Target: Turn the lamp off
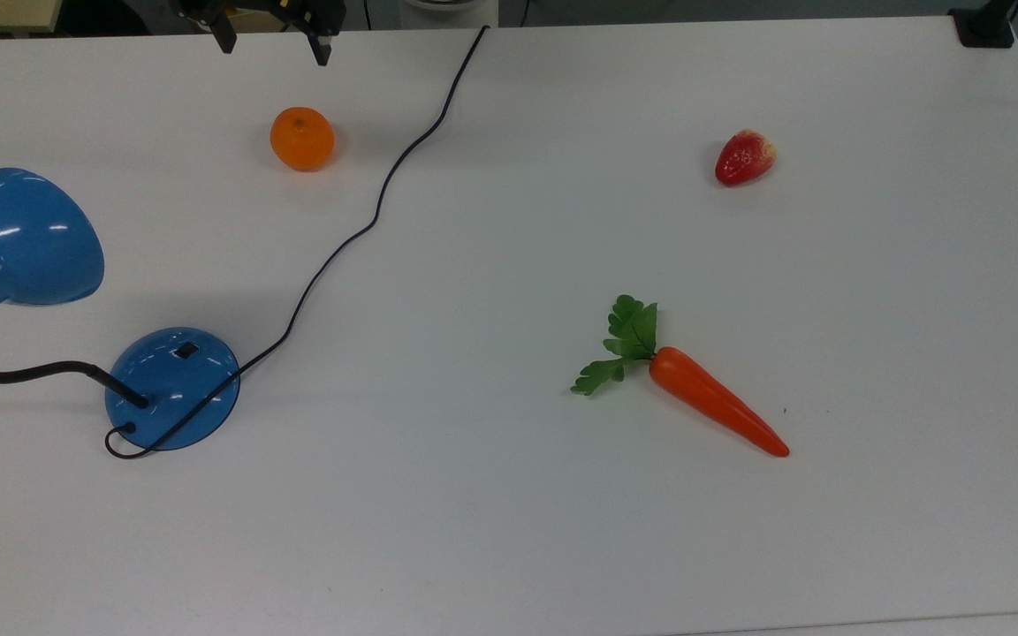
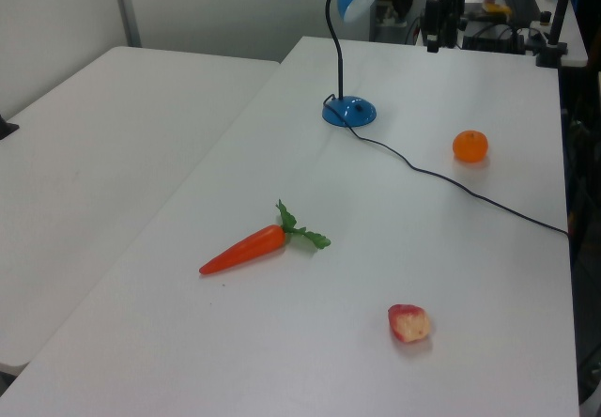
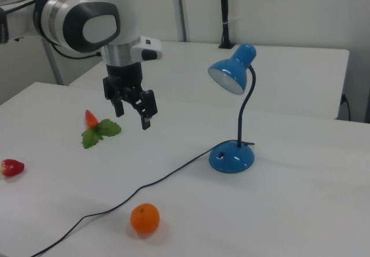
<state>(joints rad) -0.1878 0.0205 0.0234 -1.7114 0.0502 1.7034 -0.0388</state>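
Observation:
The lamp is glossy blue, with its bell shade (image 1: 23, 238) at the top view's left edge. A black bendable neck (image 1: 23, 371) joins the shade to the round base (image 1: 171, 393), which carries a small black switch (image 1: 185, 351). In the right view the shade (image 3: 231, 72) hangs above the base (image 3: 231, 157); the left view has the base (image 2: 348, 111) far back. My gripper (image 1: 272, 40) is open and empty, held in the air at the top view's upper edge, well away from the lamp base. It hangs with fingers spread in the right view (image 3: 133, 113) and is seen in the left view (image 2: 432, 37).
The lamp's black cord (image 1: 376, 203) runs from the base across the table to the far edge. An orange (image 1: 301, 139) lies just below the gripper in the top view. A carrot (image 1: 712, 402) and a strawberry (image 1: 744, 157) lie on the top view's right half.

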